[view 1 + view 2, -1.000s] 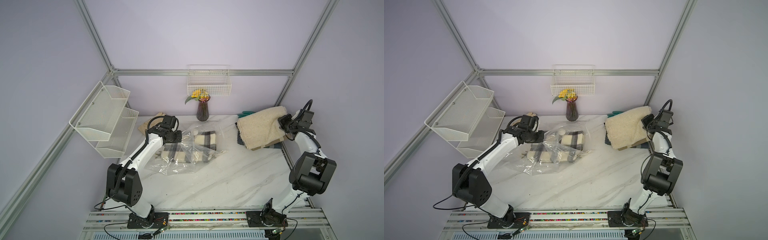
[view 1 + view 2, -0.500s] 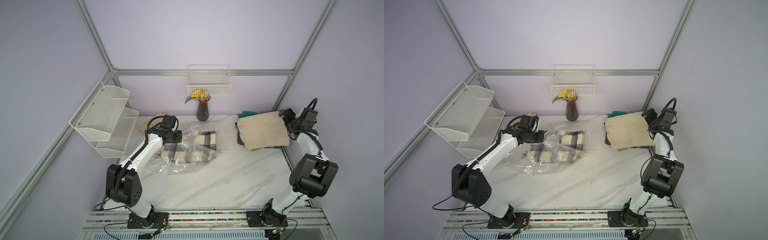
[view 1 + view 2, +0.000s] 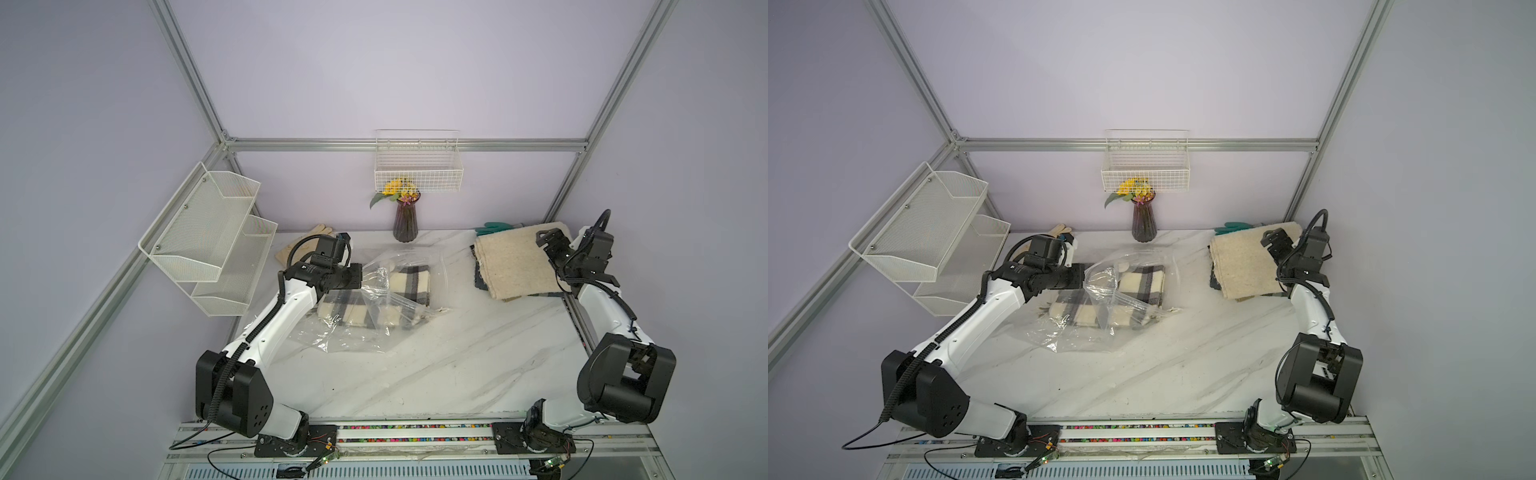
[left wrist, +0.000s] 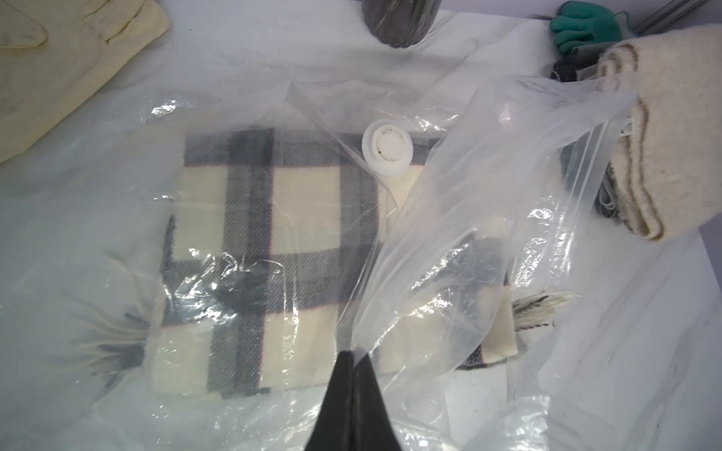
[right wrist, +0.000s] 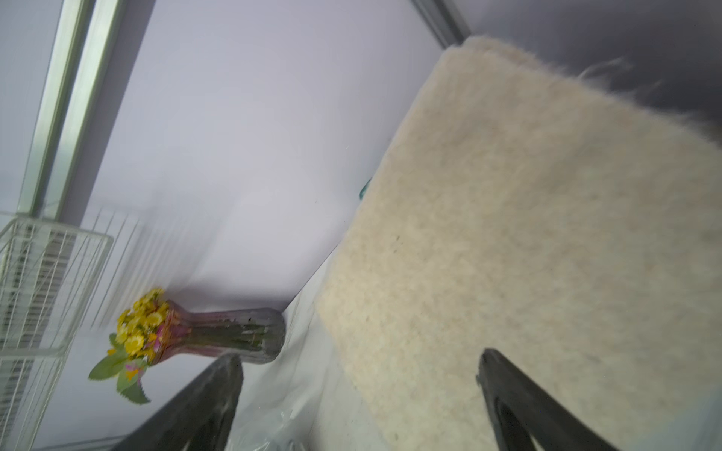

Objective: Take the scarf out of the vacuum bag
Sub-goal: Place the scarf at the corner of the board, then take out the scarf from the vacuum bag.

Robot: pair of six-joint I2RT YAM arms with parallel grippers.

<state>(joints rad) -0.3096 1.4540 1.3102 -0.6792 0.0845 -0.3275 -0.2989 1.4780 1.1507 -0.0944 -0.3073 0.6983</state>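
The vacuum bag [image 3: 353,332] lies crumpled on the marble table [image 3: 436,365], just in front of the vase [image 3: 404,222] on the side toward the robot's bases. The plaid scarf [image 4: 273,234] lies folded flat inside it. The bag's white valve cap [image 4: 386,146] rests over the scarf's edge nearest the vase.

The left gripper [image 4: 353,359] is in front of the vase and to its left, at the bag's edge. Its jaws are pressed together on a flap of the clear plastic. The flap rises from the jaws as a lifted sheet, and the scarf sits below and beyond the fingertips, not touched by them. Fringe shows at the scarf's end past the flap, but whether it is outside the bag cannot be told.

The right gripper [image 3: 550,245] is well to the right of the vase, far from the bag. Its jaws are spread wide and hold nothing, hovering by the edge of a beige folded cloth [image 3: 515,266] that lies on a dark cloth [image 3: 482,282]. A green glove [image 3: 494,227] lies between that stack and the vase, by the back wall. A cream glove [image 4: 58,58] lies left of the vase.
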